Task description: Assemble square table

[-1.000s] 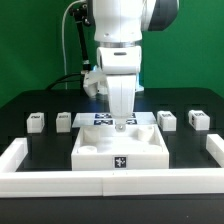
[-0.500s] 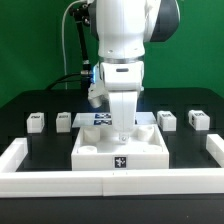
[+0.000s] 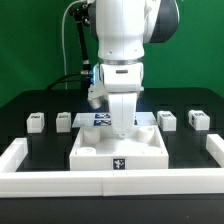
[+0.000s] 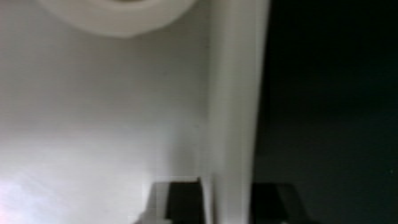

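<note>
Four leg blocks (image 3: 36, 122) (image 3: 64, 121) (image 3: 167, 120) (image 3: 197, 120) (two each side), one tray slab (image 3: 95, 157), one marker board (image 3: 92, 117).

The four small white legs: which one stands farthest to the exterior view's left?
The outer leg of the pair on that side: its neighbour stands on its right, nearer the claw.

Green behind me, black beneath.
A plain green backdrop (image 3: 30, 40) rises behind my black tabletop (image 3: 25, 102), which a long white rim (image 3: 60, 183) borders.
</note>
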